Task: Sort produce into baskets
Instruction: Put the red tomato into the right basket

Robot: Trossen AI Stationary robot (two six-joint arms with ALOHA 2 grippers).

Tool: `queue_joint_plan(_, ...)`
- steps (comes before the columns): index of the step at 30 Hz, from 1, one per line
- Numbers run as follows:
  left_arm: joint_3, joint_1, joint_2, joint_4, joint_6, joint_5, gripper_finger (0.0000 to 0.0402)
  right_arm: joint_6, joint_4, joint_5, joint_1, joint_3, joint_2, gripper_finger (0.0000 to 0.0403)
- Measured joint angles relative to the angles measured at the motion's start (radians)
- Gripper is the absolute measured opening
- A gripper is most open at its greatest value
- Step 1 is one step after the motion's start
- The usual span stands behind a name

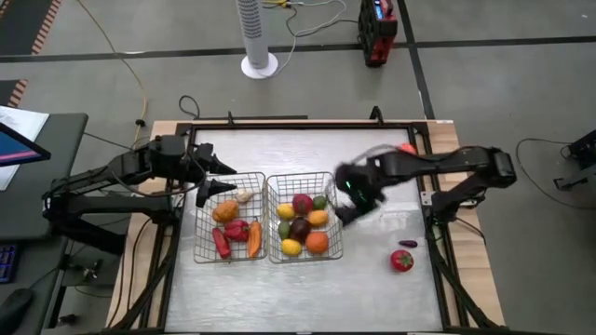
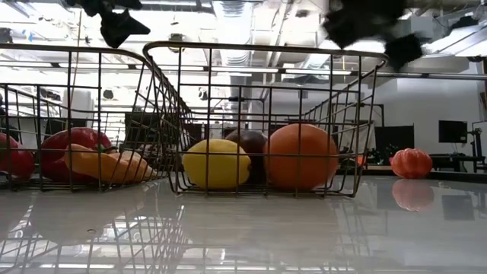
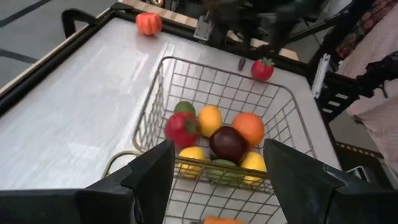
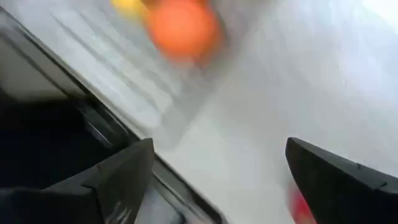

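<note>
A: While the right gripper (image 1: 346, 207) is hanging with fingers wide apart and empty just beside the right-hand silvery wire basket (image 1: 276, 253), how much is remaining?

B: Little. That basket is holding round fruit: a yellow lemon (image 2: 216, 164), an orange (image 2: 301, 157), a dark plum (image 3: 228, 143). The left-hand wire basket (image 1: 199, 254) is carrying red peppers (image 1: 237, 229) and an orange carrot (image 1: 254, 238).

A: And the left gripper (image 1: 207, 180)?

B: Hovering over its basket's far edge, fingers parted, gripping nothing. Three pieces are lying loose on the table (image 1: 279, 298): a red strawberry (image 1: 401, 261) and a small dark piece (image 1: 407, 244) towards the right edge, an orange tomato (image 3: 149, 23) near the far right corner.
</note>
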Motion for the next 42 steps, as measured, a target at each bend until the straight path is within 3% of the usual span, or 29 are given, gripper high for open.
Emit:
queue_joint_plan(5, 0.0, 0.0, -0.004, -0.018, 0.008, -0.031, 0.0234, -0.009, -0.235, 0.021, 0.147, -0.016, -0.027, 0.0389)
queue_joint_plan(11, 0.0, 0.0, -0.004, -0.013, 0.023, -0.031, 0.0234, 0.109, -0.255, 0.041, 0.277, -0.154, -0.025, 0.0389)
queue_joint_plan(22, 0.0, 0.0, -0.007, -0.013, 0.027, -0.032, 0.0234, 0.234, -0.216, 0.048, 0.383, -0.319, -0.025, 0.0399)
queue_joint_plan(29, 0.0, 0.0, -0.007, -0.014, -0.01, -0.033, 0.0234, 0.285, -0.01, -0.02, 0.423, -0.417, -0.023, 0.0398)
queue_joint_plan(42, 0.0, 0.0, -0.007, -0.013, -0.024, -0.04, 0.0234, 0.316, 0.102, -0.049, 0.422, -0.542, -0.011, 0.0381)
